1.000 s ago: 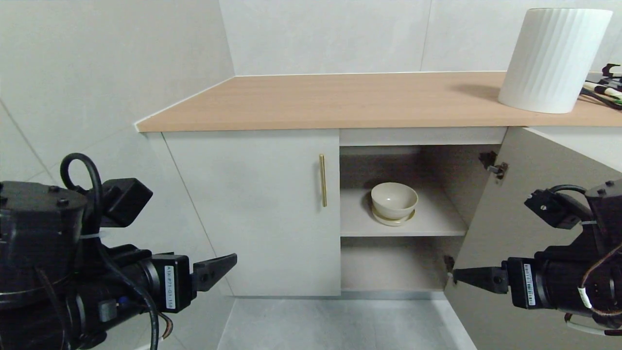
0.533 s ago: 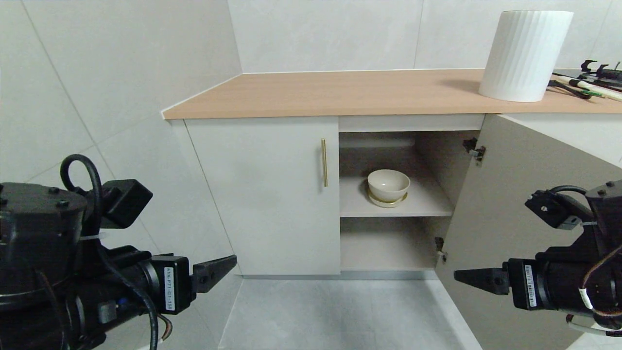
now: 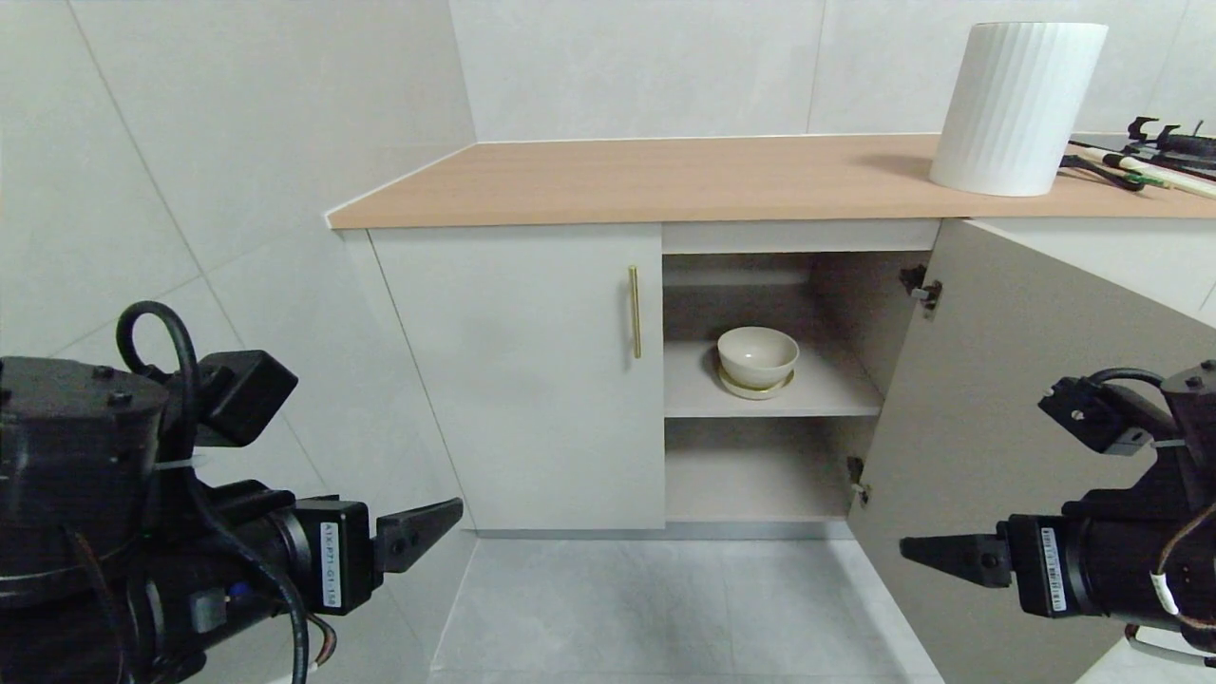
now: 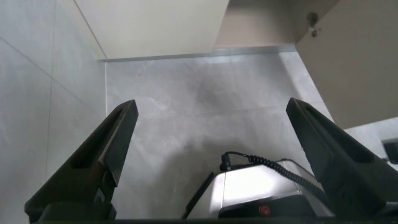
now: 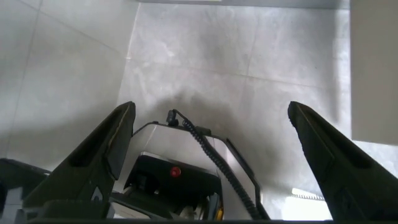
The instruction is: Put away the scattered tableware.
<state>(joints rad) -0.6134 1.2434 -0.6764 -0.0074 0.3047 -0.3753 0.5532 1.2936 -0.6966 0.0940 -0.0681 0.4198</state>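
Left gripper and right gripper gape empty, well apart from the shelved bowl.

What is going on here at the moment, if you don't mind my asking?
Nothing is being handled right now. The left gripper and right gripper hang low in front of the cabinet, jaws open and empty. Its right door stands open, and a bowl sits on a small plate on the upper shelf. The left door is closed.
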